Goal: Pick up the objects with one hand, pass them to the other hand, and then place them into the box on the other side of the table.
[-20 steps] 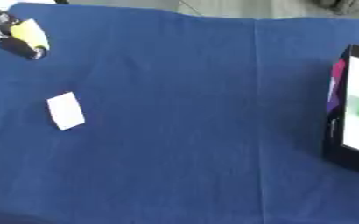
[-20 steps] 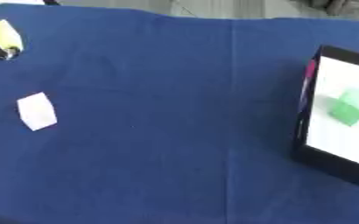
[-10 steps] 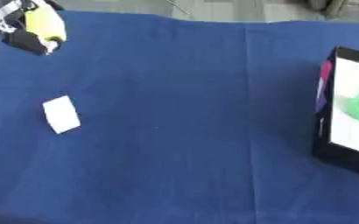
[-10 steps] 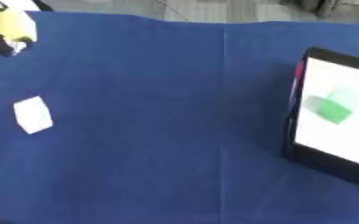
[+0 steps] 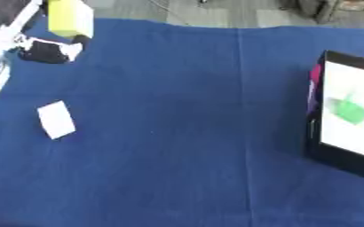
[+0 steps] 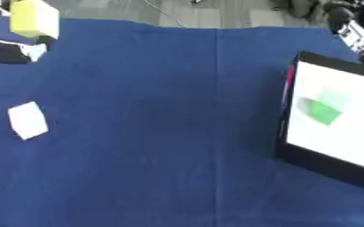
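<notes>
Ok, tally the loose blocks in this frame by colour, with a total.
Yellow block, held in the left hand: 1
White block, on the blue cloth: 1
Green block, inside the box: 1
Total: 3

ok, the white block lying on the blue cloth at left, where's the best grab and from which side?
Probably from above with the left hand, which is nearest. The white block lies flat and alone on the blue cloth, turned askew, so fingers should close across two opposite side faces, wrist turned to match.

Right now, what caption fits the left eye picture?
Left hand lifts a yellow block; white block waits; green block sits in the box.
</notes>
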Robot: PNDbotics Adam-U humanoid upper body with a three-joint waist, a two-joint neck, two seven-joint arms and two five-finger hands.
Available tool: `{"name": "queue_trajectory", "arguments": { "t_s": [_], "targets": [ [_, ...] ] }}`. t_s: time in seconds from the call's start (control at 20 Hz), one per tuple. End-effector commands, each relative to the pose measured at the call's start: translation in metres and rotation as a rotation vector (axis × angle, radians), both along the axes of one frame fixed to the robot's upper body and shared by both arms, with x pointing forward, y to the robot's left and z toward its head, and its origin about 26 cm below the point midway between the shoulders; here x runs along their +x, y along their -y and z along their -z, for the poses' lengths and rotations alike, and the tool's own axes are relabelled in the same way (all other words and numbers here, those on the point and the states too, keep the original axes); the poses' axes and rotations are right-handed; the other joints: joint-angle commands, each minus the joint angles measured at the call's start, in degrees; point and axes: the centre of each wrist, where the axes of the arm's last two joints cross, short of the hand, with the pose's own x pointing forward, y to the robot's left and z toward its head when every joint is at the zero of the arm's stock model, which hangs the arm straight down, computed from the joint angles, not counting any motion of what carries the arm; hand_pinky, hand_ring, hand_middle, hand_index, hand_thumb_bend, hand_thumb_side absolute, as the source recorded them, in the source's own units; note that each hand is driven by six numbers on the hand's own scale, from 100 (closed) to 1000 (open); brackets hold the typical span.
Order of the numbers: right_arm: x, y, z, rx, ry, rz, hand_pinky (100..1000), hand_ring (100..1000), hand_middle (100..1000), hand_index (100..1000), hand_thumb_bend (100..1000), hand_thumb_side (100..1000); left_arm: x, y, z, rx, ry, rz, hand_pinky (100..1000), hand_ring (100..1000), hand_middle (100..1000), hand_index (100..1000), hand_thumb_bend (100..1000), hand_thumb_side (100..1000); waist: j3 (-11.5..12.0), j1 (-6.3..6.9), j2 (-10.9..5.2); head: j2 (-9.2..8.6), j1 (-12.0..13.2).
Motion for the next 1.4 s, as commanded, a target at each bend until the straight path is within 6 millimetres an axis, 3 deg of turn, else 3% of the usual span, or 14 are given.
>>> {"name": "queue_trajectory", "arguments": {
  "t_s": [0.05,0.55,0.95,1.4],
  "targets": [
    [-0.002,-0.015,-0.01,-0.071,-0.018,-0.109,1000,1000,1000,1000,100,645,-0.01,0.014,-0.001,-0.002,0.138,0.062,762,641,579,655,100,158,0.0,0.03,-1.83,0.56,-0.4],
    [0.002,-0.06,-0.021,-0.203,-0.077,-0.318,1000,1000,1000,1000,100,662,-0.016,0.04,0.027,-0.053,0.275,0.188,756,634,584,659,100,155,-0.6,0.04,-2.28,1.78,-0.4],
    [0.002,-0.093,-0.025,-0.266,-0.116,-0.406,1000,1000,1000,1000,100,690,-0.017,0.055,0.034,-0.067,0.455,0.287,752,643,595,660,100,126,-0.8,-0.15,-2.4,1.9,-1.3],
    [0.0,-0.114,-0.025,-0.294,-0.163,-0.454,1000,1000,1000,1000,100,712,-0.018,0.075,0.041,-0.047,0.531,0.38,742,642,599,660,100,103,-0.9,-0.36,-2.28,2.02,-1.2]
  ]
}}
